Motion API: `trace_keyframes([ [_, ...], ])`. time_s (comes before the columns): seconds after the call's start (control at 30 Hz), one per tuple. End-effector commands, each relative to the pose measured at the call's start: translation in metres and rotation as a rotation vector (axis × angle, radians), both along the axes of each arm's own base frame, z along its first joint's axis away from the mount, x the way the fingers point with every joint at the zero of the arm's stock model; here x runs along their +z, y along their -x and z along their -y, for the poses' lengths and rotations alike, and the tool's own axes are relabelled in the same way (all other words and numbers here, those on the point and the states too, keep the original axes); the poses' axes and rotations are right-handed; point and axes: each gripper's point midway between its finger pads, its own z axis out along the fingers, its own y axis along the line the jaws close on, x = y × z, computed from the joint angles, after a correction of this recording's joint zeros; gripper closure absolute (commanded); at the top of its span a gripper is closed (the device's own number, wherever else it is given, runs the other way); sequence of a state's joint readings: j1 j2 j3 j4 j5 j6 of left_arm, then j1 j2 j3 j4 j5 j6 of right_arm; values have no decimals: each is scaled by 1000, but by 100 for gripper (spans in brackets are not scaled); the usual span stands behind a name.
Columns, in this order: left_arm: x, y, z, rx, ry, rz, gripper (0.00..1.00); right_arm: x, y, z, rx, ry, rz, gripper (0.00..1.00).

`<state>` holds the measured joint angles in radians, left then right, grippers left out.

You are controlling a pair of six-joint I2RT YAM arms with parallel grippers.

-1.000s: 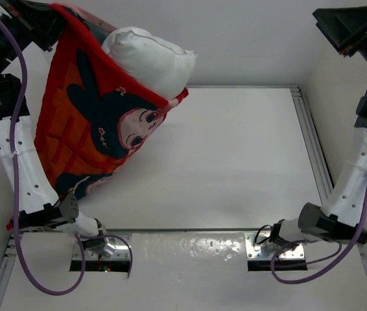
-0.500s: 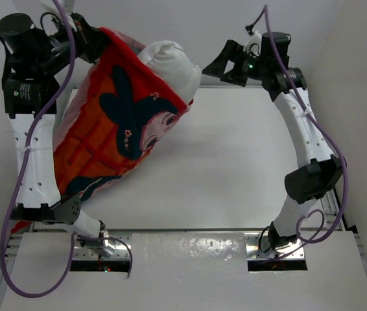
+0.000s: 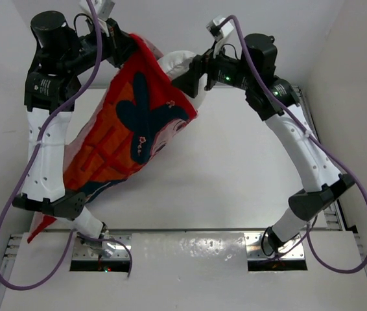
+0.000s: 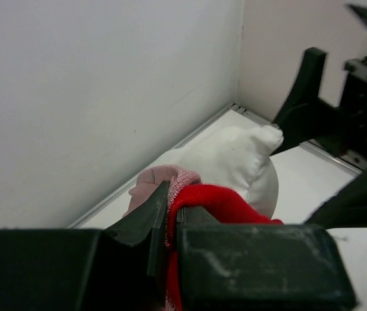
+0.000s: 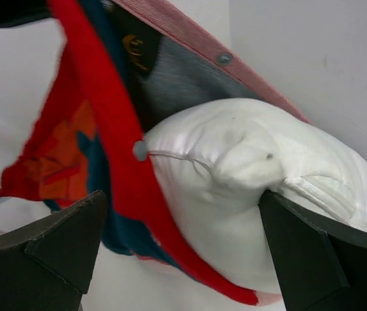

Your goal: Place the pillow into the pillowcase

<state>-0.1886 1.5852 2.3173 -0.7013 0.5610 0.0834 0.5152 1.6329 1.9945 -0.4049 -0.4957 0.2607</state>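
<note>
Left end effector (image 4: 167, 220) clamped on 1 pillowcase (image 3: 125, 142) hem | right end effector (image 5: 182, 194) spread around 1 pillow (image 5: 235, 149) corner

The flat white counter (image 3: 235, 168), edged by aluminium rails (image 3: 190, 231), carries the two metal arm-base plates (image 3: 277, 251) bolted at its near edge.

One pillowcase (image 3: 131, 139): red-orange print, dark blue hair patches, paler pink reverse; we found it hanging aloft on a slant, mouth uppermost, lowest corner trailing at the near left. One pillow (image 3: 178, 63): plain white, puffy; we noted it lodged partway in that mouth, a pointed corner sticking out.
</note>
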Motion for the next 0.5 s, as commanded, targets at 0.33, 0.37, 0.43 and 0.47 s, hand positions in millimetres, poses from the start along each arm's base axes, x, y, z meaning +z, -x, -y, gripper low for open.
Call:
trace_keyframes([
  [0.33,53,48,17,-98,-19,225,100,5,-45,74,-286,-74,27,1],
  [0.37,54,51,20,-114,-16,231,100,9,-43,81,-303,-89,34,1],
  [0.43,56,53,24,-126,-12,235,100,12,-46,92,-327,-118,21,1],
  [0.47,56,54,24,-126,-13,236,100,9,-46,92,-327,-124,12,1],
])
